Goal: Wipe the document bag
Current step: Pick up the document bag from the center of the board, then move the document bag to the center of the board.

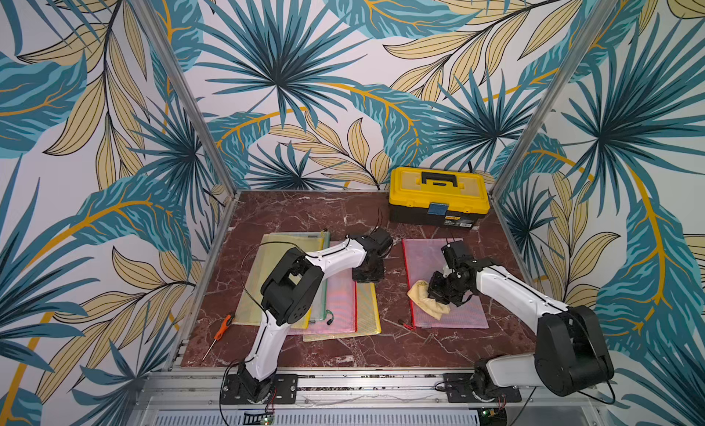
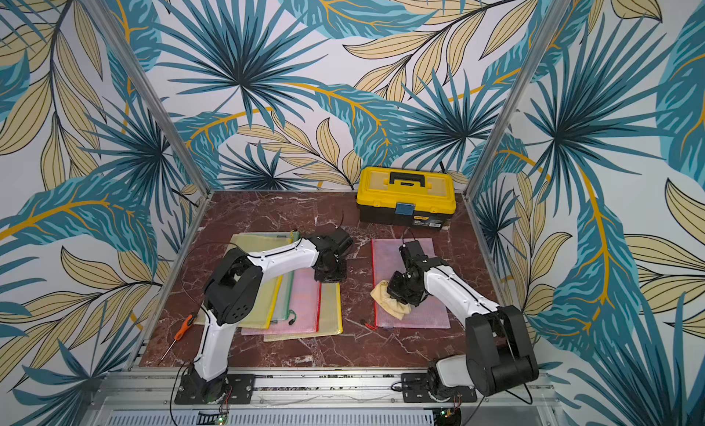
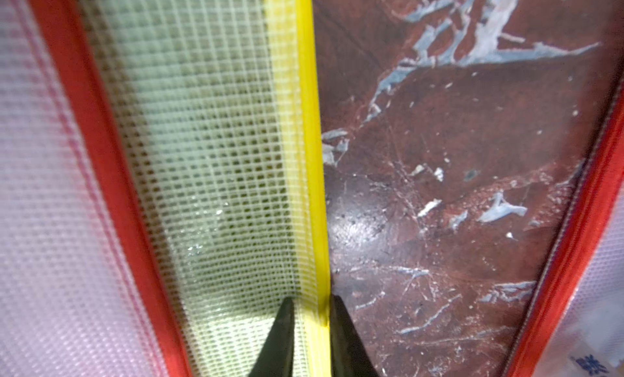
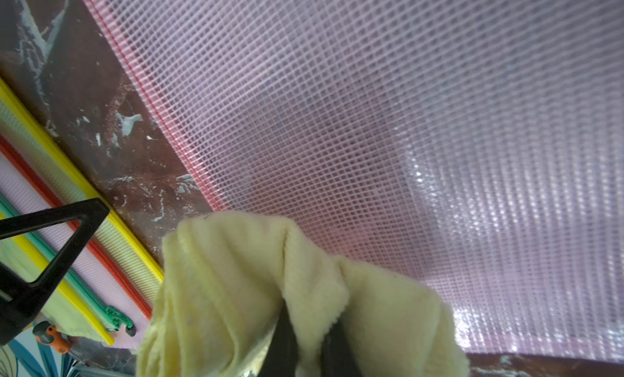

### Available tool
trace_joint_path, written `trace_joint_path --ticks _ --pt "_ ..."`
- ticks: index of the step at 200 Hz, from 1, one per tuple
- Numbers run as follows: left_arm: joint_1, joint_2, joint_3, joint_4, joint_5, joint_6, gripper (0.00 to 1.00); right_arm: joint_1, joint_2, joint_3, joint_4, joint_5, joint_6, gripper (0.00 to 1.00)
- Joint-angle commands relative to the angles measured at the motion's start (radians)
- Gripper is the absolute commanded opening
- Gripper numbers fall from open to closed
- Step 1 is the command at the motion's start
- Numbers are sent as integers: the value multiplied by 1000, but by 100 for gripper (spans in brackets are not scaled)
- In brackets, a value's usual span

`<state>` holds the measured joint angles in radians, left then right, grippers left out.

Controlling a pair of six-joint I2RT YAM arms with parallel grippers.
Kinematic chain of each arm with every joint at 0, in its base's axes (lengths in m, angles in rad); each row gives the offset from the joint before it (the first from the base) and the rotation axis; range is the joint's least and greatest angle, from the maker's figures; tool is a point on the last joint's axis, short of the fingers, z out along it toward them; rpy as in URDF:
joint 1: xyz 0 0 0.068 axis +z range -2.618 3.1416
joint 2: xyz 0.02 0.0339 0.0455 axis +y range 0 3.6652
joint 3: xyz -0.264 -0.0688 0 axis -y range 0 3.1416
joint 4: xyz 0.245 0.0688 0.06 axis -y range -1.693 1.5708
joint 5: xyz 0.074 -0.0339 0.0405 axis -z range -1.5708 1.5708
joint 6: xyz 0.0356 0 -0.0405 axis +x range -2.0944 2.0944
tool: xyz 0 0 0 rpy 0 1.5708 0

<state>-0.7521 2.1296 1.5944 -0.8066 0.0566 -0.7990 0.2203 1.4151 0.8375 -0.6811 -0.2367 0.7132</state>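
A pink mesh document bag [image 1: 457,309] [image 2: 423,309] with a red zipper edge lies flat on the right of the marble table. My right gripper [image 1: 438,292] [image 2: 400,292] [image 4: 310,328] is on its near left part, shut on a crumpled yellow cloth [image 1: 421,298] [image 4: 229,284] that rests on the pink mesh [image 4: 371,122]. My left gripper [image 1: 368,273] [image 2: 330,271] [image 3: 312,311] points down at the right edge of the stack of bags, its jaws closing on the yellow border of a yellow mesh document bag [image 3: 209,156] [image 1: 368,309].
The stack [image 1: 267,275] holds yellow, green and pink bags, overlapping. A yellow and black toolbox [image 1: 438,195] stands at the back right. An orange-handled screwdriver [image 1: 221,330] lies at the front left. A strip of bare marble [image 3: 456,189] separates the stack from the pink bag.
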Motion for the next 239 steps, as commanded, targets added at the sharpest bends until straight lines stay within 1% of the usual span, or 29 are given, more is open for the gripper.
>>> trace_joint_path --ticks 1,6,23,48,75,93,118,144,160,177,182,190,202,212,225,231,239 --pt "-5 44 12 -39 -3 9 8 12 19 44 9 -42 -28 0" --pt "-6 46 14 -38 -2 8 8 18 23 53 9 -42 -30 0" --pt "-5 52 30 -37 3 10 0 44 54 79 27 -52 -26 0" --pt "-5 25 75 -37 8 31 0 92 117 129 34 -53 -25 0" --pt "-1 -60 145 -39 34 69 0 126 179 156 63 -61 -10 0" --pt "6 -120 181 -37 80 87 0 139 221 159 103 -96 -5 0" --pt "11 -187 225 -37 182 128 0 139 294 148 143 -120 1 0" --pt "10 -264 266 -35 312 186 0 92 323 104 145 -92 11 0" --pt "6 -325 293 -35 359 217 0 37 288 49 152 -76 16 0" --pt "10 -385 313 -34 400 241 0 -40 254 8 121 -55 -4 0" --pt "10 -401 315 -32 410 246 0 -66 245 -4 126 -78 -12 0" --pt "12 -423 313 -32 429 252 0 -96 231 -14 124 -95 -14 0" --pt "14 -454 291 -29 434 256 0 -135 211 -1 70 -70 -32 0" --pt "22 -478 257 -12 443 246 0 -145 189 13 37 -56 -46 0" --pt "46 -513 172 53 450 217 0 -145 162 38 5 -35 -54 0" --pt "61 -527 121 102 455 192 0 -145 153 51 -11 -36 -57 0" --pt "86 -547 40 191 489 153 0 -145 135 67 -28 -37 -57 0"
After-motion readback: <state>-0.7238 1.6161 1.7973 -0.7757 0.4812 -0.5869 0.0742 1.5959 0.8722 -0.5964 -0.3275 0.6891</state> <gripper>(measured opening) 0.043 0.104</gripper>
